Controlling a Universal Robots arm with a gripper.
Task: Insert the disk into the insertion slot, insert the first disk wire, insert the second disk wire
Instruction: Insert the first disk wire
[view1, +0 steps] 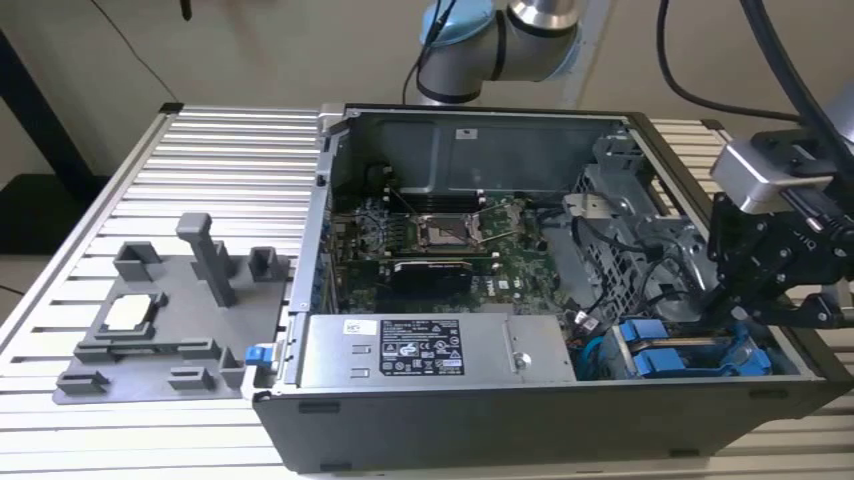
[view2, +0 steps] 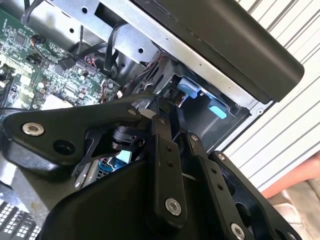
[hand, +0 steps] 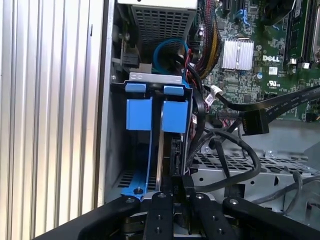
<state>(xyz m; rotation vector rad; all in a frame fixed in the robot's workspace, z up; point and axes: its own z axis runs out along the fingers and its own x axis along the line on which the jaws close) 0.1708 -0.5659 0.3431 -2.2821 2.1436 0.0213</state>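
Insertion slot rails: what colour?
Bright blue. The insertion slot rails show best in the first wrist view, against the grey metal cage.

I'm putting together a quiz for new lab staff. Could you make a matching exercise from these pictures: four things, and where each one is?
Things:
1. gripper
2. grey stand
3. silver box
4. green circuit board

Places:
A. in the middle of the case
B. on the table outside the case, at the exterior view's left
C. at the drive cage with blue rails
D. inside the case, along its near wall

Pairs: 1-C; 2-B; 3-D; 4-A
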